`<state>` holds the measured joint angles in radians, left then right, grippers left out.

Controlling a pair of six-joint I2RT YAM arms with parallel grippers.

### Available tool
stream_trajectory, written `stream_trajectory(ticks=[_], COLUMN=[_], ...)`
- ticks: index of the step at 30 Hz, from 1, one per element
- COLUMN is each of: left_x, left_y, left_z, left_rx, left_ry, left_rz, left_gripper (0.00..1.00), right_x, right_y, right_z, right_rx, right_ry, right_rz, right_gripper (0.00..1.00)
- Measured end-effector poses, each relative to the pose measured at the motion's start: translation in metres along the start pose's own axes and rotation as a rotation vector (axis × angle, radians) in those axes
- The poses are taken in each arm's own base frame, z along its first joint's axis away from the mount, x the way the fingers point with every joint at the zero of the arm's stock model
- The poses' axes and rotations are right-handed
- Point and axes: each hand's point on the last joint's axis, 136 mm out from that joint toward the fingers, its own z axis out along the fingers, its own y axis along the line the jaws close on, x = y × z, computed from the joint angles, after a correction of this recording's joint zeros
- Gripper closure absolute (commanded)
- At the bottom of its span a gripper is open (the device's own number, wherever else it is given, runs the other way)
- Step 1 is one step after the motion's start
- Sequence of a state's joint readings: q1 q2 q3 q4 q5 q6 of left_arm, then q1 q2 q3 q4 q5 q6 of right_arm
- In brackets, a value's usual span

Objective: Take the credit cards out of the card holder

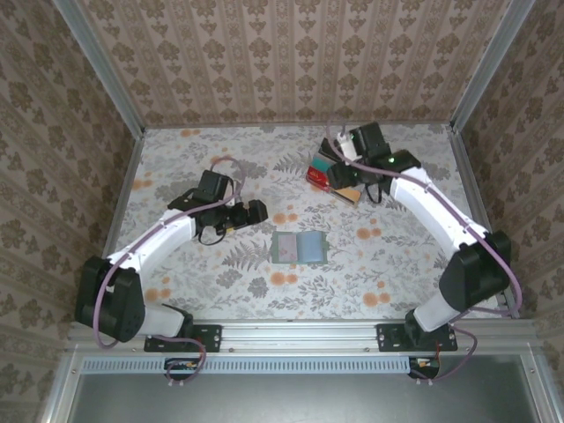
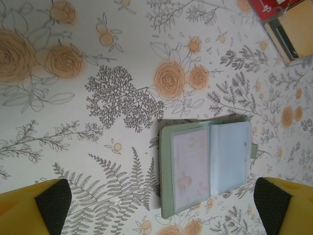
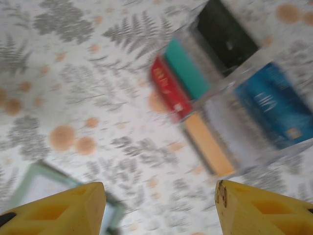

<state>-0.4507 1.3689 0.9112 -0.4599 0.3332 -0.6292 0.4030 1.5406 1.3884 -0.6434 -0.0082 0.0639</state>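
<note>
The credit cards, thin flat rectangles in black, teal, red, tan-orange, blue and whitish, stand in the slots of a clear organizer toward the far right of the floral-printed worktop. They are well apart from the sage-green folding card holder, which lies open and flat closer to the near edge, roughly midway between the side edges. Its pale clear pockets look almost bare, though I cannot tell whether a whitish card is left in one. The right gripper hovers well above the cards, yellow fingers parted with nothing between them. The left gripper hangs to the left of the holder, fingers spread wide and empty. Two risks follow. A pale card could be overlooked because it blends with its sleeve. Or the right fingers, now well above the cards, could catch a card edge on coming down and scatter them.
</note>
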Motion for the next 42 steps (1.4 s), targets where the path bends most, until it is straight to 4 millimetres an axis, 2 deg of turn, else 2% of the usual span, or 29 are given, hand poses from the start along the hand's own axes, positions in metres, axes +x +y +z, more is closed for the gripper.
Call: stream_trajectory(ticks=[5,8,13,20,27,33,38,42], left_x=[0.015,0.020,0.023,0.028,0.029,0.033,0.044,0.049], left_y=[-0.002,-0.004,0.001,0.026,0.024,0.017,0.007,-0.003], left_z=[0.014,0.019,0.026,0.030,0.031,0.037,0.048,0.057], left_rx=[-0.001,0.006,-0.004,-0.042,-0.029,-0.009,0.014,0.047], left_ry=[0.041,0.052,0.061,0.061,0.064,0.085,0.129,0.157], left_rz=[-0.029,-0.059,-0.124,-0.223,-0.236,-0.221,-0.203,-0.192], left_gripper=[0.04,0.07,0.07,0.09,0.22,0.29,0.44,0.52], right_x=[0.062,0.089,0.118,0.154,0.172,0.170,0.170,0.170], right_y=[0.052,0.076,0.103,0.135,0.127,0.125,0.125,0.120], right_z=[0.020,0.030,0.050,0.086,0.106,0.112,0.114,0.114], right_rx=[-0.065,-0.075,-0.019,0.030,0.099,0.131,0.122,0.083], right_ry=[0.133,0.205,0.275,0.380,0.442,0.441,0.431,0.417], right_rz=[0.085,0.113,0.086,-0.018,-0.024,-0.011,0.018,0.060], right_gripper=[0.36,0.35,0.29,0.24,0.28,0.37,0.47,0.49])
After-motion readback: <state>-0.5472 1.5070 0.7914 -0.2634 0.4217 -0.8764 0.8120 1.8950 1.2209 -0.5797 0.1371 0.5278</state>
